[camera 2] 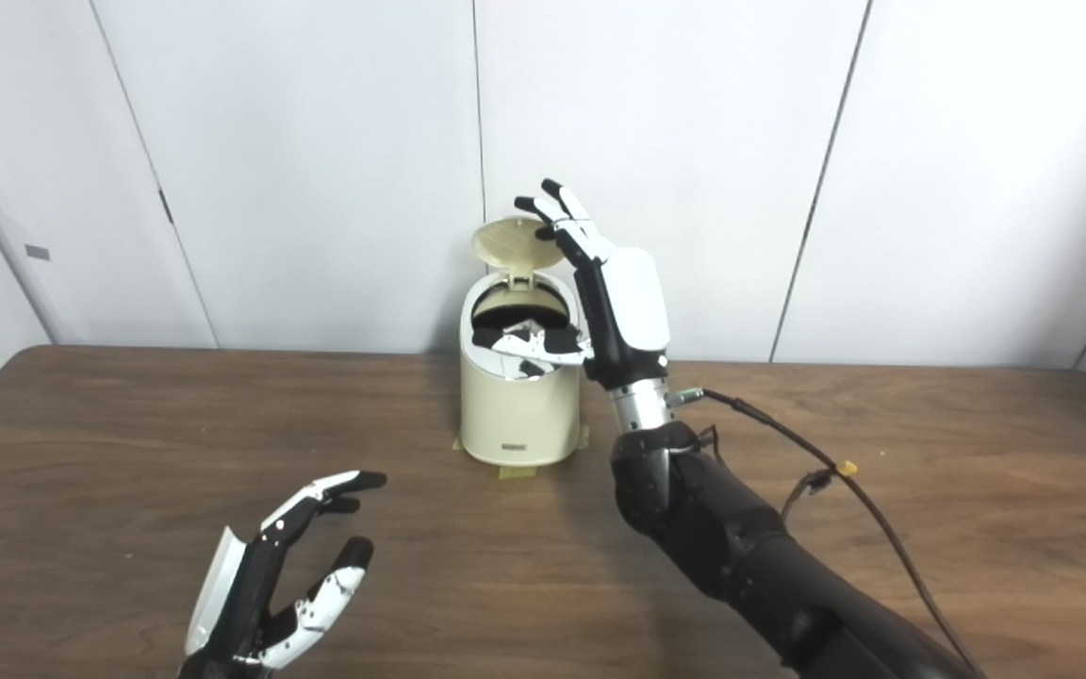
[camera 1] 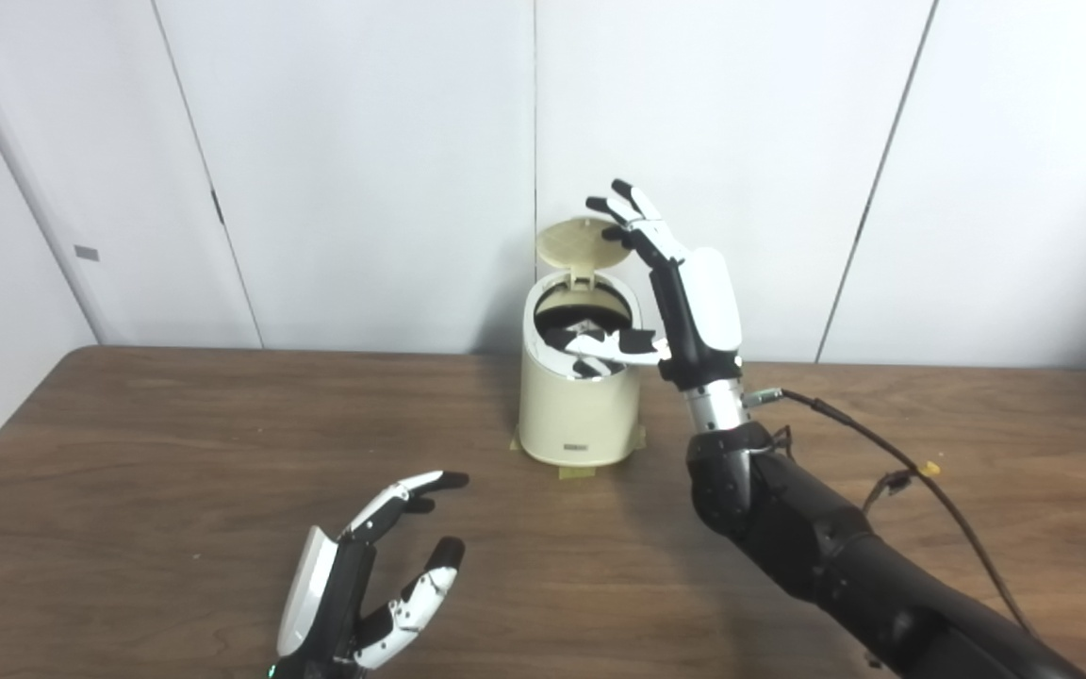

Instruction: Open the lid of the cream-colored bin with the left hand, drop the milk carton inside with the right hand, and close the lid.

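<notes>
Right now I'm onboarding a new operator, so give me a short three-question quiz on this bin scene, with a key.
1. True or false: the lid of the cream-colored bin stands open.
2. Which hand is raised beside the bin's opening? A) left hand B) right hand
3. Fill in: the left hand is open and holds ____.

Key:
1. True; the lid is tipped up behind the opening.
2. B; the right hand is up at the bin, fingers apart, thumb over the rim. Whether the white and black shapes inside are the milk carton cannot be told.
3. Nothing; it hovers low over the table, well short of the bin.
</notes>
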